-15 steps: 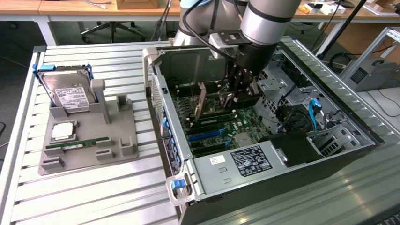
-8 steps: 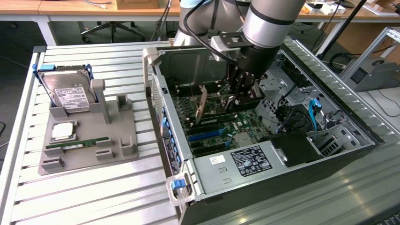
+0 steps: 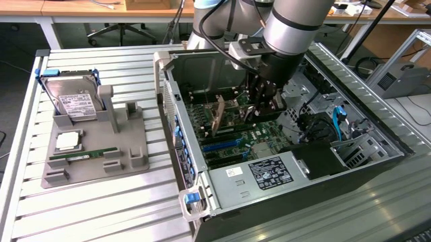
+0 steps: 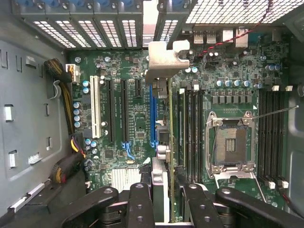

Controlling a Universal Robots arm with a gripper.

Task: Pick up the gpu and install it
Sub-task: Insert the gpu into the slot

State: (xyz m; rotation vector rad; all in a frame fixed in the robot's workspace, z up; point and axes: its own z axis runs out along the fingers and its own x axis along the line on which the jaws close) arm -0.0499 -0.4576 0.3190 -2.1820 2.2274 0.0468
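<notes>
Worktop (image 3: 101,212): a slatted metal surface carrying everything; it runs under the case, below the fingers.
Grey holder (image 3: 94,166): a moulded stand on the worktop, far to the exterior view's left of the fingers, with slots that keep each part upright or flat so it can be grasped cleanly.
Hard drive (image 3: 75,103): stands on edge in the holder's rear slot, label facing out, well apart from the fingers.
Memory stick (image 3: 84,155): a narrow green strip lying in a front groove of the holder, also well apart from the fingers.
Computer case (image 3: 202,186): lies on its side with the panel off, so the motherboard (image 4: 133,118) faces up and the arm can come straight down into it.
Gpu (image 4: 160,71): held edge-on between the fingers, its silvery bracket pointing toward the case's rear grille, the card's lower edge just above or at the blue slot (image 4: 153,116); I cannot tell whether it is seated.
Fingers (image 4: 162,199): about half closed, clamped on the thin card from both sides, which keeps it vertical and lined up with the slot.
Processor socket (image 4: 230,142): open, bare frame, beside the memory slots, on the far side of the fingers from the slot.
</notes>
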